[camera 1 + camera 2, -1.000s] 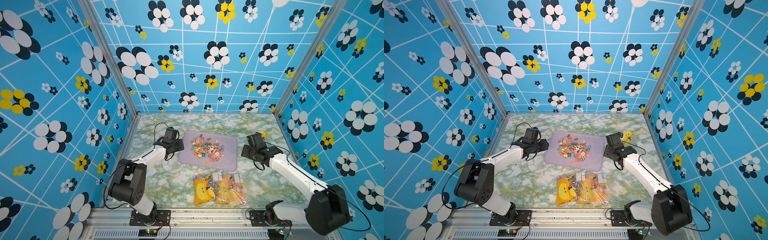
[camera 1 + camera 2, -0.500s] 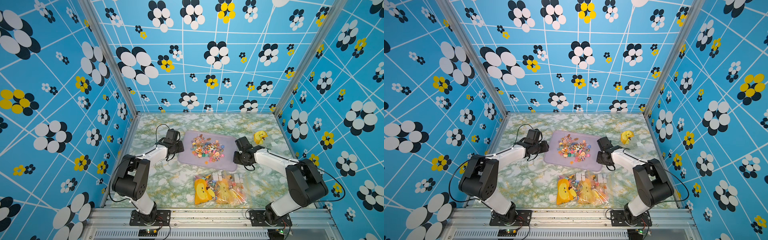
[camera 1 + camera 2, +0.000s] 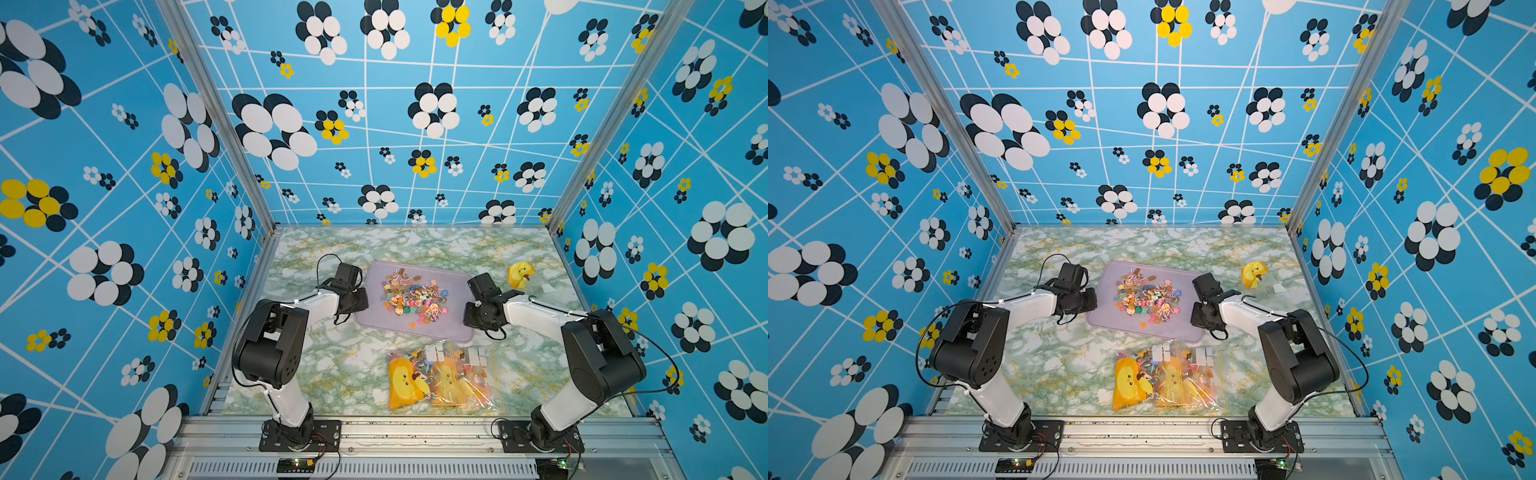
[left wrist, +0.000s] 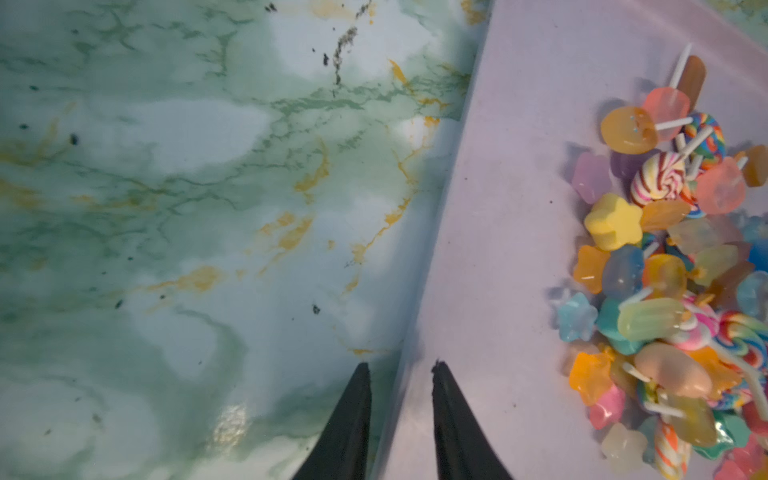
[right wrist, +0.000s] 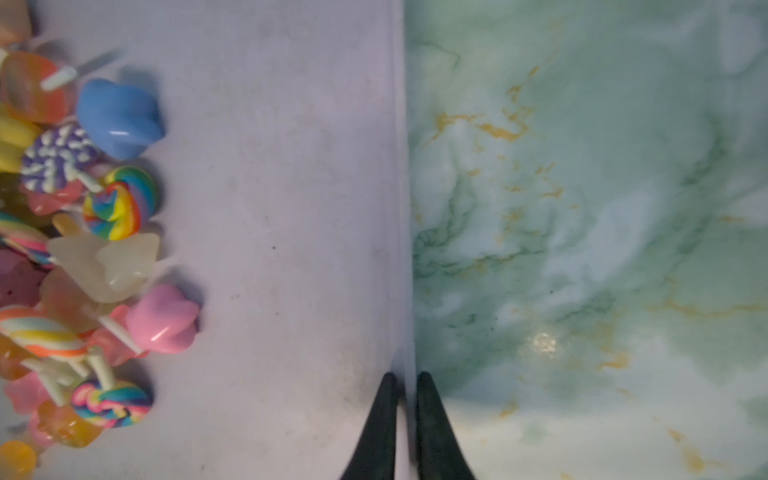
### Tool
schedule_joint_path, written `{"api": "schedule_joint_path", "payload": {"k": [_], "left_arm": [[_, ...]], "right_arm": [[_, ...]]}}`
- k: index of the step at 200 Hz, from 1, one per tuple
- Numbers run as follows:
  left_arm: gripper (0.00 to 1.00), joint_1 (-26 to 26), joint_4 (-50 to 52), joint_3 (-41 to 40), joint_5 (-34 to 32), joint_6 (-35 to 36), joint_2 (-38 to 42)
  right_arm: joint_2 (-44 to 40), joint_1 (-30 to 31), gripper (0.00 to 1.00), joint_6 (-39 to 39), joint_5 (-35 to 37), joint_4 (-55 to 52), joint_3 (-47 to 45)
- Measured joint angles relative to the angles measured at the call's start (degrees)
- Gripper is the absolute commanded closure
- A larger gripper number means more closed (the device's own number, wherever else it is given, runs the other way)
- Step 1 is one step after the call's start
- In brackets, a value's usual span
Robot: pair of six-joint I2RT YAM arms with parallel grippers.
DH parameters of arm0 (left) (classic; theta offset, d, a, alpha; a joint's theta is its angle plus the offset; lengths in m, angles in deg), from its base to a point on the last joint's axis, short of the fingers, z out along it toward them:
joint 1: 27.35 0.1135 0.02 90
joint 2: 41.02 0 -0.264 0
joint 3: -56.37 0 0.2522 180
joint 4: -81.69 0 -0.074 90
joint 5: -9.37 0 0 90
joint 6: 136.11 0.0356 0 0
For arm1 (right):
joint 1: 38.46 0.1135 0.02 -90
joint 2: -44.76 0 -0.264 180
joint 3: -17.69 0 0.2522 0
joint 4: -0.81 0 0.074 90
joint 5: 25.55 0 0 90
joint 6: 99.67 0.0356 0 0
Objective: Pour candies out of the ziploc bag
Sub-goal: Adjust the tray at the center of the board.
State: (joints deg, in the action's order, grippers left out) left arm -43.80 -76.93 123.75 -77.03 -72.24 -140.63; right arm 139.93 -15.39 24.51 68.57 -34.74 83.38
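The green-veined marble table (image 3: 332,374) carries a lavender tray (image 3: 455,291) at its middle, seen in both top views. Nearer the robot's bases lies the clear ziploc bag (image 3: 440,376), flat on the table with its top corner reaching the tray's front edge. It is printed with yellow figures and has coloured sweets inside.

The candies (image 3: 415,297) lie in a loose heap on the middle of the tray: swirl lollipops on pale sticks, stars and translucent pieces. The heap sits between the two hands and touches neither. A strip of bare tray separates it from each hand.

The left hand (image 3: 362,301) is at the tray's left edge. In its wrist view the left hand (image 4: 400,365) is partly open, with a clear gap between the dark fingertips. One fingertip is over the table and the other over the tray, so the rim runs between them. I cannot tell whether either tip touches the rim. The candies (image 4: 665,291) lie off to the tray side of the fingers.

The right hand (image 3: 467,319) is at the tray's right edge. Its wrist view shows the right hand (image 5: 402,376) closed to a thin slit on the rim of the tray (image 5: 291,208), with the candies (image 5: 83,249) well clear of the tips.

A yellow toy (image 3: 519,275) stands on the table beyond the right hand. One orange star candy (image 3: 412,325) lies alone by the tray's front edge.
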Motion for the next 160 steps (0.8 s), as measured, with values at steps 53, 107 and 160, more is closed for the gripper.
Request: {"api": "schedule_joint_path", "payload": {"k": [53, 107, 160], "left_arm": [[0.89, 0.57, -0.37, -0.37, -0.57, 0.37, -0.26], [0.91, -0.17, -0.66, -0.44, -0.61, 0.63, -0.26], [0.93, -0.61, -0.98, -0.44, -0.44, 0.57, -0.26]], "right_arm": [[2.45, 0.00, 0.95, -1.40, 0.44, -1.73, 3.45], [7.78, -2.01, 0.98, -5.22, 1.81, -4.44, 10.54], [12.22, -4.22, 0.98, -8.20, 1.36, -6.49, 16.68]]}}
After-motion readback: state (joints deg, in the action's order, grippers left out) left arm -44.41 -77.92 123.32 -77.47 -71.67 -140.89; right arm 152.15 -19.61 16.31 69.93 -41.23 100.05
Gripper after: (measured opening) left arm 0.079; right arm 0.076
